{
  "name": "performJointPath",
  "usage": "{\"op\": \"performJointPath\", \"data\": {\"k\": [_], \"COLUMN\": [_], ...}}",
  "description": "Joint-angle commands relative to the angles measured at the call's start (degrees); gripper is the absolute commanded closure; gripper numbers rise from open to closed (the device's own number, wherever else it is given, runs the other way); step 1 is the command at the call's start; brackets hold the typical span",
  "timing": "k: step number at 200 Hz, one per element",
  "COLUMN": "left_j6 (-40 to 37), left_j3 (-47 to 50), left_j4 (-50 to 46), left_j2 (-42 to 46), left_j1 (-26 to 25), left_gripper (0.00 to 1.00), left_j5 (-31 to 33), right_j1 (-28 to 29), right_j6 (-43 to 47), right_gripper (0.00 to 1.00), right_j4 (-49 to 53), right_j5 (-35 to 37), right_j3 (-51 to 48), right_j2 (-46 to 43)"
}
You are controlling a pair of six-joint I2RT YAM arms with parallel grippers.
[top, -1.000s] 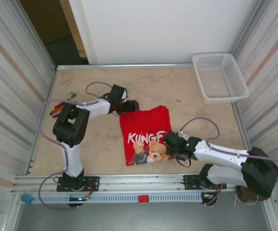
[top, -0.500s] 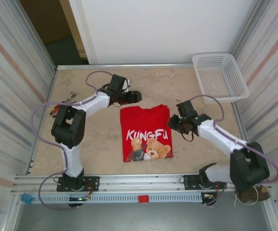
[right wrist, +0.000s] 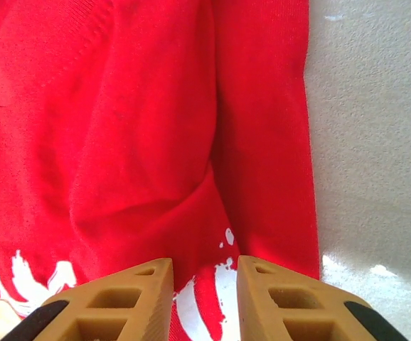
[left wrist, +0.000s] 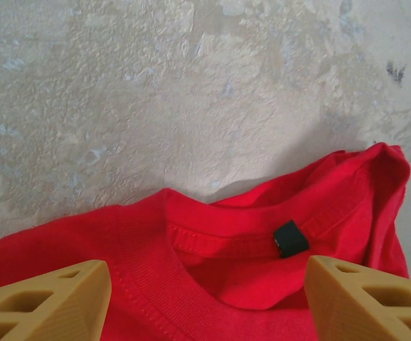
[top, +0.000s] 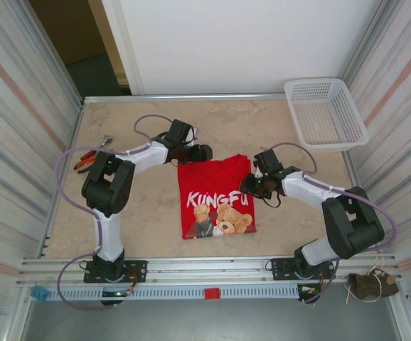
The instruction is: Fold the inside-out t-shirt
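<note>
T-shirt [top: 216, 199] lies flat mid-table [top: 148, 206], between the two arms, printed graphic [top: 220, 209] face up, collar [left wrist: 212, 238] at the far edge. Outline reads as a narrow rectangle with no sleeves sticking out. A small dark tag [left wrist: 291, 238] sits inside the neckline.

Left gripper [left wrist: 205, 284] hovers at the collar, fingers wide apart, holding nothing. Right gripper [right wrist: 204, 266] is at the shirt's right edge, over a crease above the print. Its fingers are close together with a slim gap; cannot tell whether they nip cloth.

Judgement: lengthwise folds look done, and the crosswise fold is next. That calls for a grip on each far corner, then carrying the collar edge toward the hem evenly.
</note>
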State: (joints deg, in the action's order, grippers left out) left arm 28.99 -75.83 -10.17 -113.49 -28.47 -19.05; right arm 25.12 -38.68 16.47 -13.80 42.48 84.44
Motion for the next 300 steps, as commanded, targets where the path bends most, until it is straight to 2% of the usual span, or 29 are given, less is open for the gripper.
{"op": "performJointPath", "data": {"k": [1,38,54,67,139,176,178,186,191,227,252,275,300], "left_j6": [0.91,0.93,0.91,0.9,0.76,0.32,0.29,-0.03,-0.21,-2.53,-1.88,-0.51,3.96], "left_j3": [0.69,0.99,1.17,1.3,1.04,0.02,-0.12,-0.76,-1.37,-6.2,-4.84,2.11,14.01], "left_j4": [0.77,0.9,0.9,0.82,-0.69,-1.26,-1.3,-1.66,-2.02,-5.41,-6.69,-8.76,-6.61], "left_j2": [-1.36,-2.25,-2.6,-3.03,-4.74,-4.9,-4.9,-4.9,-4.82,-0.44,6.81,15.0,24.02], "left_j1": [0.26,0.26,0.26,0.26,0.34,0.5,0.51,0.6,0.66,1.04,0.83,-0.81,-4.14], "left_gripper": [0.28,0.28,0.28,0.28,0.28,0.28,0.28,0.28,0.28,0.27,0.27,0.27,0.27], "left_j5": [0.11,0.68,1.02,1.49,3.81,3.81,3.79,3.64,3.38,0.44,-2.31,-3.14,-3.5], "right_j1": [0.63,0.72,0.72,0.54,-0.16,-0.05,-0.07,-0.12,-0.29,-3.26,-6.95,-8.79,-9.15], "right_j6": [0.97,0.79,0.71,0.58,-3.58,-6.99,-7.08,-7.32,-7.38,-2.49,2.31,5.36,6.51], "right_gripper": [0.72,0.73,0.84,1.0,1.0,1.0,0.97,0.74,0.69,0.64,0.6,0.58,0.53], "right_j4": [-0.87,-1.82,-2.22,-2.01,4.22,3.49,3.57,4.41,5.49,8.19,9.25,7.23,5.81], "right_j5": [-0.79,-1.14,-1.22,-1.14,2.42,3.11,3.15,3.64,4.38,5.01,4.04,3.11,1.83], "right_j3": [-0.93,-1.82,-2.52,-2.89,-8.06,-11.73,-11.79,-11.57,-11.08,-3.98,4.08,10.44,16.45], "right_j2": [1.33,2.14,1.65,0.73,-14.16,-13.05,-12.74,-11.53,-10.87,-12.31,-8.05,0.0,8.59]}}
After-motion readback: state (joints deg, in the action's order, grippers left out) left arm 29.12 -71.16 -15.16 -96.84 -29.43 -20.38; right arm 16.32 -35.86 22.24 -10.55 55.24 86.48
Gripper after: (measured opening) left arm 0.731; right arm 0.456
